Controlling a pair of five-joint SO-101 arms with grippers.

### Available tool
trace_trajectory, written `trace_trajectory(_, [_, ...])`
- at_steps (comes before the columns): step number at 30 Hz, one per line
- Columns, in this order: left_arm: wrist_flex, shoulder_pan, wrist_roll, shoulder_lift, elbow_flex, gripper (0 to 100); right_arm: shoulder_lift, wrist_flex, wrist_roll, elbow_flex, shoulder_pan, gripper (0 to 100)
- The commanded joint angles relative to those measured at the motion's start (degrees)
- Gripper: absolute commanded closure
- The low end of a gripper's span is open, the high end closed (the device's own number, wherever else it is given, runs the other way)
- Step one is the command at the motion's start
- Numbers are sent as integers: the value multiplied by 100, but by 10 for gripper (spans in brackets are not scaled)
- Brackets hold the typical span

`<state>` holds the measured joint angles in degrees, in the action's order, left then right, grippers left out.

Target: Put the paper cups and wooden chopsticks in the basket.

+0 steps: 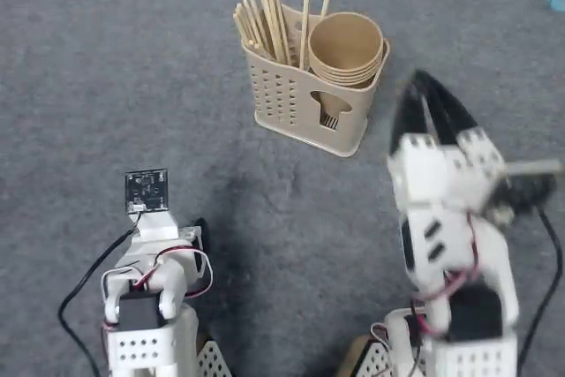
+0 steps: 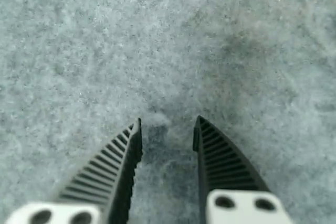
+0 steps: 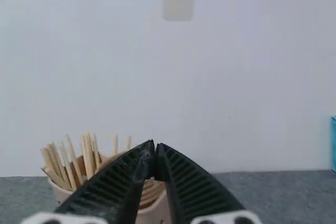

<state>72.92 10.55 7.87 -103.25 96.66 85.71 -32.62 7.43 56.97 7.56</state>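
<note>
- Left gripper (image 2: 167, 127): jaws partly open with a clear gap at the tips and nothing in it. It points down at the grey mat (image 2: 105, 35), low by my own base.
- Right gripper (image 3: 155, 153): tips pressed together, empty. It is raised and aimed past the basket (image 1: 291, 99), near its cup end but apart from it.
- Basket: perforated beige plastic, upright at the far middle of the mat. I can't make out a divider inside.
- Paper cups (image 1: 346, 46): nested stack, mouths up, in the basket end on my right side. Several rims show, exact count unclear.
- Wooden chopsticks (image 1: 269, 19): loose bundle standing on end and fanned out in the other end. A couple lean up against the cups.
- Every cup and stick I can see is in the basket, so I judge the task done or nearly done.
- Cup handling, my guess: very light, thin wall, crushes easily. Pinch the rim lightly, one pad inside and one outside. Nested cups will likely lift together.
- Chopstick handling, my guess: light, stiff, smooth, prone to rolling. Grip across mid-length, since an end grip will pivot.
- Basket looks light and the sticks make it top-heavy, so a nudge could tip it.
</note>
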Motion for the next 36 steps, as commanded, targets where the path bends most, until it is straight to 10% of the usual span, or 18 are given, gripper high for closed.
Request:
trace_trajectory(1, [-35,-26,44,-123,-13,848,1174,-743,35,607,-462,991])
trace_trajectory(13, [-35,0,53,-123,-13,848,1824,-3398,35,2778,-479,991])
trace_trajectory(36, [-35,0,53,-123,-13,848,1833,-4233,35,3947,-268,991])
